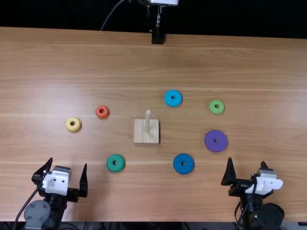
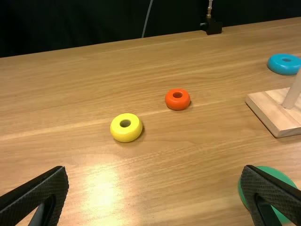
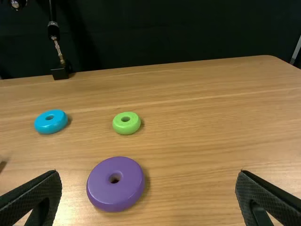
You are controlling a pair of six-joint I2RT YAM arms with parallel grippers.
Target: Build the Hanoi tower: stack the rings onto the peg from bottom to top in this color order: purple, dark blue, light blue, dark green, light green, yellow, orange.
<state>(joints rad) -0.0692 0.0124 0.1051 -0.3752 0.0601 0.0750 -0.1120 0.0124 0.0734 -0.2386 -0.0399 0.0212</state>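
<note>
Top view: thick, round purple ring flat on the tabletop, right of the square pale-wood base, closer to the near edge than the far. Both jaws wide and empty, on left gripper and right gripper alike. Probably light, stiff, slightly slippery, hardly fragile; best pinched low across the outer rim, hole clear for the upright pale-wood peg

Both robot arms were black, with white blocks behind dark, tapering fingers whose inner faces bore a fine crosshatched texture. A round gray cap marked the left arm, and thin black cables trailed along both.
</note>
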